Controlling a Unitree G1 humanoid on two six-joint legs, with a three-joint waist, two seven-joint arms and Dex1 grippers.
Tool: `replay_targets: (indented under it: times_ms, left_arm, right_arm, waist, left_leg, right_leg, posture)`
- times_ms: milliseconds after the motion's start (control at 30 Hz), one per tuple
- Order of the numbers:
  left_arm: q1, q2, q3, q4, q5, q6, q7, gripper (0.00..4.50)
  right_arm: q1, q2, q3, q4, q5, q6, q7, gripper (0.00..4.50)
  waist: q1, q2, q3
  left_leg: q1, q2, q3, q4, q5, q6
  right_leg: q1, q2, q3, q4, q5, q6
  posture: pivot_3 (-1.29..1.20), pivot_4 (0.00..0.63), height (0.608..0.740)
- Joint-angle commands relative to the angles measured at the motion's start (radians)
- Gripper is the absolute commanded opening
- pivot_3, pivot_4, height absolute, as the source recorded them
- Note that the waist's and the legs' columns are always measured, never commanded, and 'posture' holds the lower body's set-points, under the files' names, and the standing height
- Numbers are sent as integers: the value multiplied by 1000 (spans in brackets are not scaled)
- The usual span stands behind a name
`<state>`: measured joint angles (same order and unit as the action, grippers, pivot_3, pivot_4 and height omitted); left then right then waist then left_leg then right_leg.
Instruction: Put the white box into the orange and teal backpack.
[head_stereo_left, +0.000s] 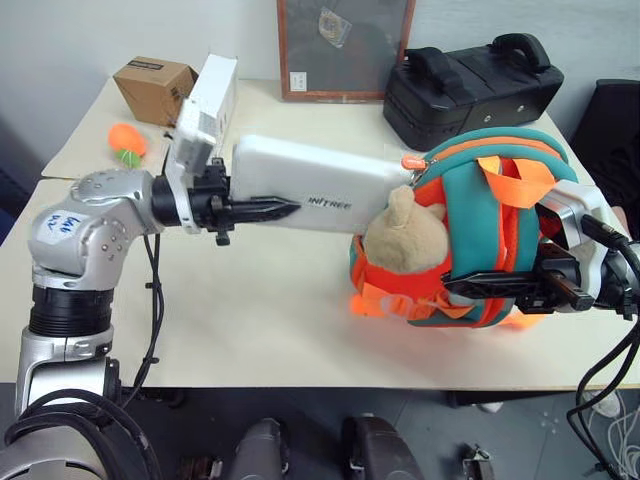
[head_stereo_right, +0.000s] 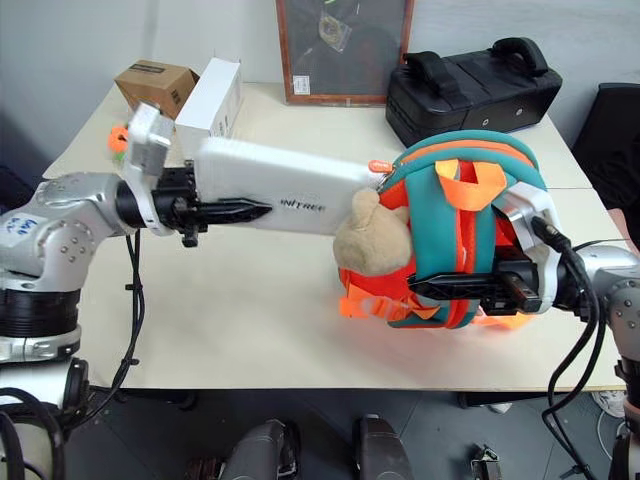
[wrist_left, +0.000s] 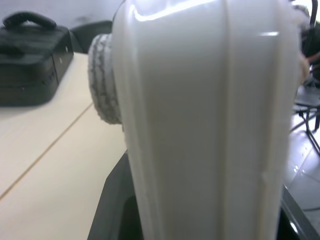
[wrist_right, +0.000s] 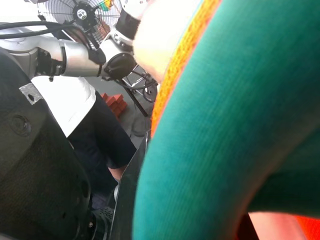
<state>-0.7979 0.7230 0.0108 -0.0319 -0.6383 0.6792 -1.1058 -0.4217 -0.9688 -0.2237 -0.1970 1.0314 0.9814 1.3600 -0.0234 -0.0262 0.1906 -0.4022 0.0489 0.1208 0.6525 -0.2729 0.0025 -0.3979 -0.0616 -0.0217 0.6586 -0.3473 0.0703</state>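
1. At the far left of the bench (head_stereo_left: 250, 340), a brown carton (head_stereo_left: 152, 88), an orange ball (head_stereo_left: 127, 143) and a tall white carton (head_stereo_right: 212, 95) are lying untouched behind my left arm.
2. My left fingers (head_stereo_left: 262, 210) are gripping the near end of the white box (head_stereo_left: 315, 188), holding it level above the bench with its long side running toward the backpack.
3. The box's far end is reaching the backpack (head_stereo_left: 490, 235) near the top, just behind the tan plush (head_stereo_left: 405, 240); I cannot tell whether its tip is already inside the opening.
4. My right fingers (head_stereo_left: 495, 287) are closed on a teal strap, holding the backpack upright on the bench.
5. A black case (head_stereo_left: 470, 85) and a framed board (head_stereo_left: 345, 45) are sitting behind, well apart from the work.
6. Judging progress: the box is lifted and lined up, the bag is steadied. Most of the box is still outside, so sliding it fully in and letting go remain.
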Motion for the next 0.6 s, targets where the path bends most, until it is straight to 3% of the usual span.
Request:
replay_targets:
  times_ms: [33,367,600]
  left_arm:
    - [-4,16,-66,-30,70,-68,-59,1346]
    - [-167,-159,-167,122,173,-143,-75,1346]
    - [-294,-132,-138,253,204,-163,-156,1346]
  right_arm:
    - [-23,6,-23,-5,17,-15,-1,8]
    - [-37,36,29,-24,-18,-42,2,8]
    - [-47,33,42,-14,-38,-53,9,8]
  waist:
    - [0,0,0]
    - [23,0,0]
    - [20,0,0]
  left_leg:
    - [0,0,0,0,0,0]
    - [0,-1,0,2,0,2]
    - [-2,0,0,4,0,3]
  right_leg:
    - [0,0,0,0,0,0]
    - [0,0,0,1,0,1]
    - [0,0,-1,1,0,1]
  posture:
    - [0,150,740]
    - [0,150,740]
    - [0,150,740]
